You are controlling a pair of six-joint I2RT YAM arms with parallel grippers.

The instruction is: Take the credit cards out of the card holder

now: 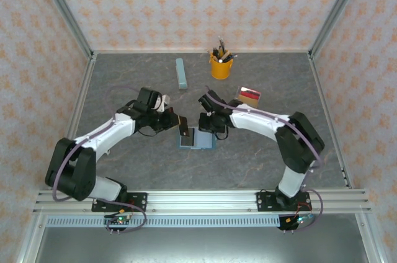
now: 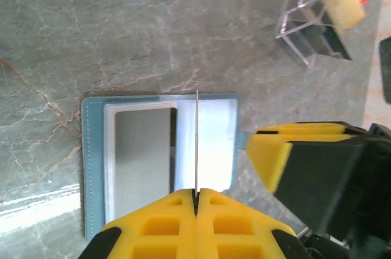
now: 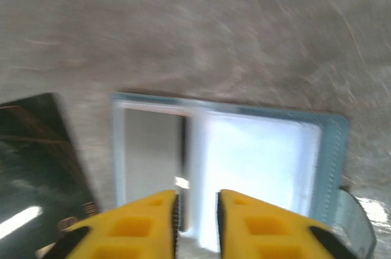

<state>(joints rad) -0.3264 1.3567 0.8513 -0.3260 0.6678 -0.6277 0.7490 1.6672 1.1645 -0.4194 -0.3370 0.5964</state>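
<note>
The teal card holder (image 1: 202, 142) lies open on the grey table, its pale ribbed pockets facing up (image 2: 140, 155) (image 3: 256, 161). My left gripper (image 1: 176, 121) (image 2: 197, 193) is shut on a dark credit card (image 1: 183, 126). That card shows edge-on (image 2: 197, 143) above the holder's middle and as a dark sheet (image 3: 36, 155) at the left of the right wrist view. My right gripper (image 1: 207, 129) (image 3: 197, 201) hovers low over the holder's middle fold, jaws a little apart with nothing gripped. Its yellow fingers (image 2: 293, 149) stand over the holder.
A clear stand (image 2: 305, 33) at the back right holds a red and a tan card (image 1: 250, 95). A yellow pen cup (image 1: 220, 66) and a long pale blue-grey bar (image 1: 181, 74) sit near the back wall. Enclosure walls bound the table.
</note>
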